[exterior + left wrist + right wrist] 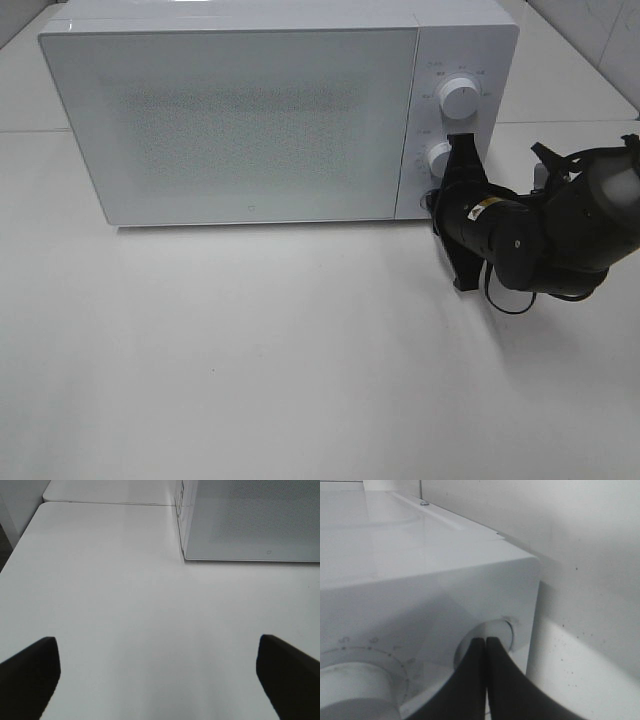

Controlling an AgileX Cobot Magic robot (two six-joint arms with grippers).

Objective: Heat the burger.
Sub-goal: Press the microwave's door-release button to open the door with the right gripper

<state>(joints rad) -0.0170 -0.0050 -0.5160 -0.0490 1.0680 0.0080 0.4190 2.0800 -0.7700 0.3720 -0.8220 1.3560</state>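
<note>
At the right end of the microwave [280,110], the right claw [486,641] is pinched tight with nothing between its fingers. Its tip sits at a round button [504,630] in the panel [470,50], just beside the lower knob [438,158]. Whether the tip presses the button or only meets it cannot be told. The left claw [156,645] hangs spread wide and empty over the table [250,380], off the microwave's near left corner. The burger shows in no view. The door [150,130] is closed and its speckled window gives nothing away, so the burger may be inside, but that is only a guess.

Trouble from here would most likely come from the narrow tip. Pushed off-centre, it could slip from the button onto the flat panel, or knock the lower knob and shift its setting. A hard push could also slide the microwave toward the far side, since nothing braces it. If the button frees the door, the door may swing out to the near side, and the right arm, close in front of the panel, could catch its edge. If the burger is not inside, any heating would run on nothing.

Counted: one microwave, one door, two knobs (the upper knob [458,97] and the lower), one button, two claws, one table, no burger in sight
</note>
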